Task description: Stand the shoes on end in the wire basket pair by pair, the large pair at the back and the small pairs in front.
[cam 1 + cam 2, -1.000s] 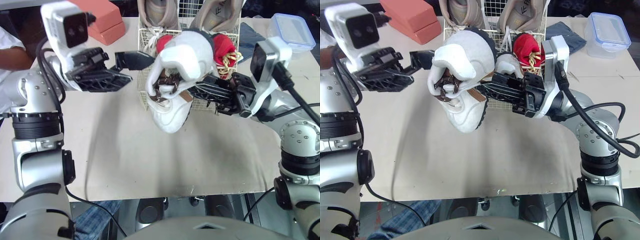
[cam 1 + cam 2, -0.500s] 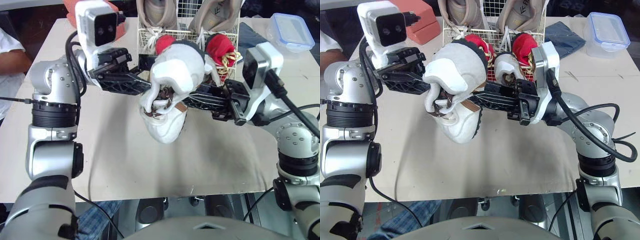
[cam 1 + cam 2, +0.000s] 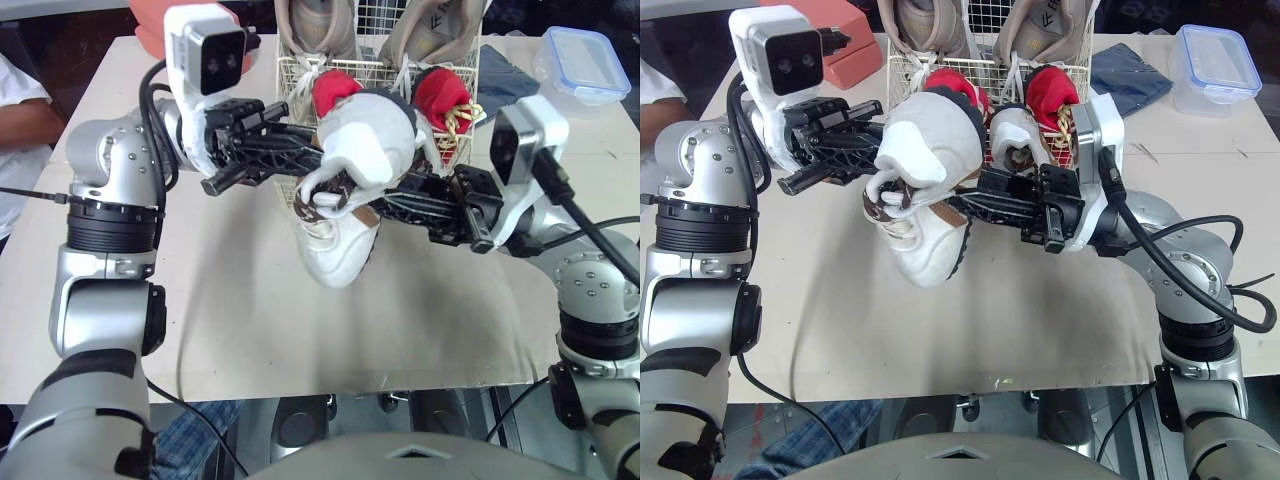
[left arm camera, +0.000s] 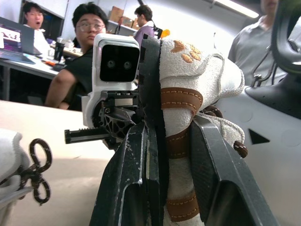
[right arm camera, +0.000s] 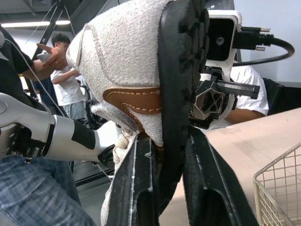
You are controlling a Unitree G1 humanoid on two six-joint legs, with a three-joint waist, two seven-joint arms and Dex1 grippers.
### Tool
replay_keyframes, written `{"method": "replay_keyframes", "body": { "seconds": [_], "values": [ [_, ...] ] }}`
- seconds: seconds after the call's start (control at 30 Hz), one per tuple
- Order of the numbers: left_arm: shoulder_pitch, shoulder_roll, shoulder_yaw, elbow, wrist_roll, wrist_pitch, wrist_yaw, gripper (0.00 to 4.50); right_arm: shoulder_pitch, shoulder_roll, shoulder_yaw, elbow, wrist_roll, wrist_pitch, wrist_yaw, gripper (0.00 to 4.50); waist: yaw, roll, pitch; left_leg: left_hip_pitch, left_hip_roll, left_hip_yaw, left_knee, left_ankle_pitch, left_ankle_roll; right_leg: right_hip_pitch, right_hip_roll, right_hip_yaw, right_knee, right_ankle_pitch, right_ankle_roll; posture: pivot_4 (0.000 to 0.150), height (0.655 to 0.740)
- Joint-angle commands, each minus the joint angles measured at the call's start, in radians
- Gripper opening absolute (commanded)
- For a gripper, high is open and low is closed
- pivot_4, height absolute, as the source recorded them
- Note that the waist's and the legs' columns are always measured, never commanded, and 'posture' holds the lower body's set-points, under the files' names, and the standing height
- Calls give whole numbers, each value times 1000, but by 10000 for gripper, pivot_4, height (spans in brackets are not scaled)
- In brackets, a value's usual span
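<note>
**Step in hand:** seating the last small shoe.

**Position.** The shoe (image 3: 350,190) hangs clear of the table (image 3: 250,330), just in front of the basket (image 3: 290,80), with one end drooping toward the table.

**Grip.**
- The left gripper (image 3: 875,140) reaches in from the basket's left and the right gripper (image 3: 985,200) from its right. Both are clamped on the shoe.
- In the left wrist view the fingers (image 4: 211,174) pinch the upper across its straps.
- In the right wrist view the fingers (image 5: 136,188) bite at the sole edge.

**Shoe.** A white, nappy high-top with stitched brown leather straps, dark laces and a black treaded sole. It is soft-sided, so it will likely give under the grip.

**Basket.**
- Front row: the two red shoes (image 3: 335,90) and a white mate (image 3: 1015,140), standing on end.
- Back row: the large pair (image 3: 315,25), upright against the rear wire.

**Next move (judgement).**
- One gripper should let go so the other can carry.
- Lift the shoe over the front rim, turn it on end and lower it beside the mate.
- The free slot is hidden behind the held shoe — confirm clearance before lowering.
- Avoid snagging the laces on the wire.
</note>
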Motion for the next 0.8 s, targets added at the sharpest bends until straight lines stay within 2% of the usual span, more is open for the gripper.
{"method": "replay_keyframes", "body": {
  "seconds": [0.03, 0.07, 0.13, 0.17, 0.2, 0.27, 0.5, 0.63, 0.8],
  "values": [
    [-29, 11, 73, 14, 24, -33, 5, 6095, 16, -30, -18, -50, 8, -4, 10, 23729, 0, 0, 0, 0, 0, 0, 0, 0, 0, 0, 0, 0, 0, 0, 0, 1500, 6860],
    [-30, 10, 95, 23, 30, -38, 15, 6095, 26, -38, -30, -52, -11, -19, 5, 30778, 1, 0, 0, 0, 0, 0, 0, 0, 0, 0, 0, 0, 0, 0, 0, 1500, 6860],
    [-25, 15, 135, 33, 40, -52, 34, 6095, 45, -63, -56, -54, -40, -42, 1, 38115, 1, 0, 0, 0, 0, 0, 0, 0, 0, 0, 0, 0, 0, 0, 0, 1500, 6860],
    [-21, 17, 156, 35, 42, -54, 47, 6095, 58, -81, -70, -58, -45, -45, 6, 43791, 1, 0, 0, 0, 0, 0, 0, 0, 0, 0, 0, 0, 0, 0, 0, 1500, 6860],
    [-17, 18, 180, 37, 41, -54, 63, 6095, 71, -100, -82, -64, -54, -51, 12, 44855, 1, 0, 0, 0, 0, 0, 0, 0, 0, 0, 0, 0, 0, 0, 0, 1500, 6860],
    [-10, 15, 224, 37, 38, -54, 97, 6095, 95, -130, -103, -76, -73, -68, 18, 44855, 2, 0, 0, 0, 0, 0, 0, 0, 0, 0, 0, 0, 0, 0, 0, 1500, 6860],
    [15, -27, 334, 102, 157, -298, 211, 6095, 184, -215, -229, -102, -171, -173, 10, 44855, 8, 0, 0, 0, 0, 0, 0, 0, 0, 0, 0, 0, 0, 0, 0, 1500, 6860],
    [26, -55, 318, 172, 253, -463, 189, 6095, 215, -219, -284, -103, -169, -210, -1, 44855, 14, 0, 0, 0, 0, 1, 0, 0, 0, 0, 0, -1, 0, 0, 0, 1500, 6860],
    [15, -116, 300, 295, 333, -625, 144, 6095, 213, -210, -280, -112, -151, -212, -23, 44855, 21, 0, 0, 0, -1, 1, 1, 0, 0, 0, 0, -3, 0, 0, 0, 1500, 6860]
  ]
}}
